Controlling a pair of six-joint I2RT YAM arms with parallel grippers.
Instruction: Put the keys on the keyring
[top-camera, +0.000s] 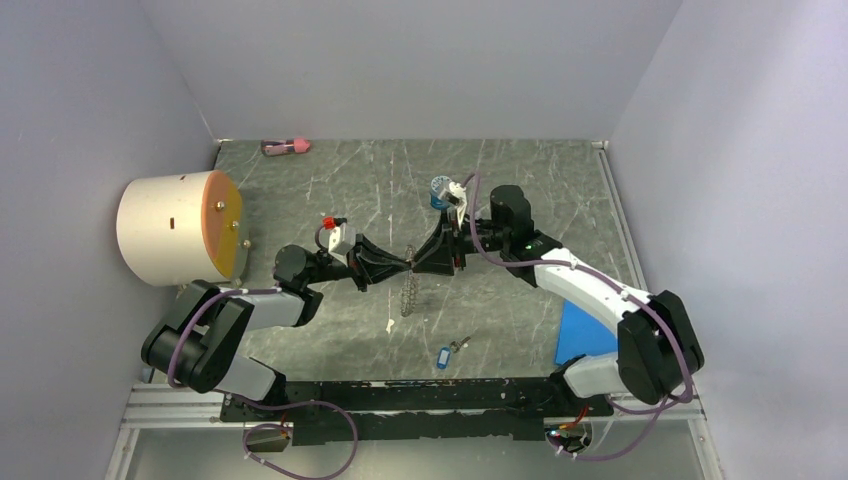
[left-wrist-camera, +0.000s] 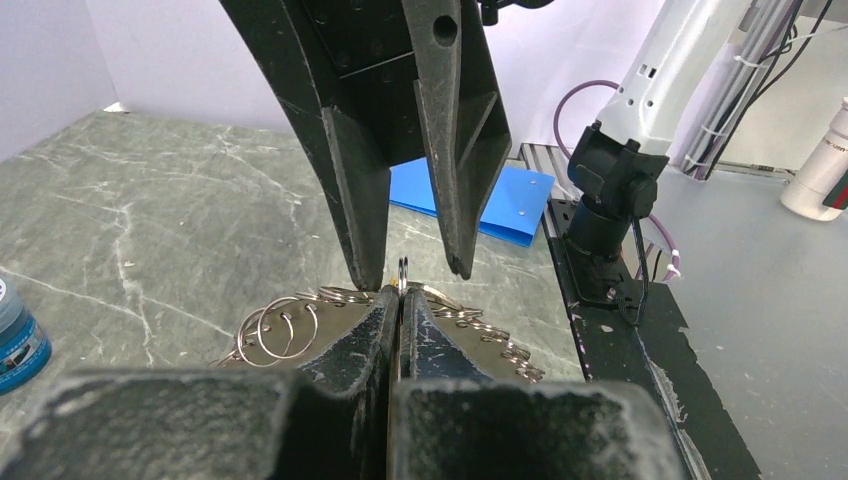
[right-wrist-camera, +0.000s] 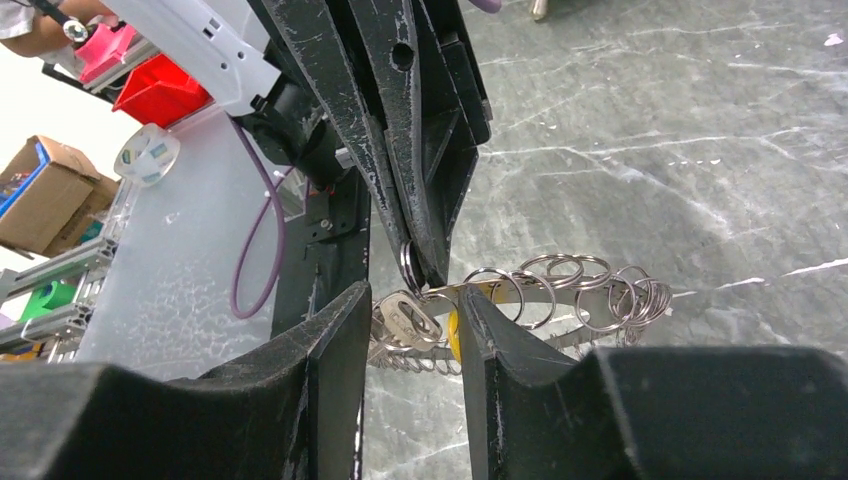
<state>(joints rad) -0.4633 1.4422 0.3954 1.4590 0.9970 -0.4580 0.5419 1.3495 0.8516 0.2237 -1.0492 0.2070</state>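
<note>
We've the left hand (left-wrist-camera: 400, 296) clamped on the keyring (right-wrist-camera: 560, 290) above the counter's (top-camera: 300, 190) middle, the right hand's (right-wrist-camera: 415, 300) jaws apart around the yellow key (right-wrist-camera: 452, 335). A crooked squeeze could flick it away. The blue key (top-camera: 445, 355) lies near the front edge.

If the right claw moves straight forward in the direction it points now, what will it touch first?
Probably the left claw, whose shut fingertips pinch the keyring directly ahead, almost tip to tip with the right claw. Parts of the keyring lie between its open fingers; depth is hard to judge.
</note>
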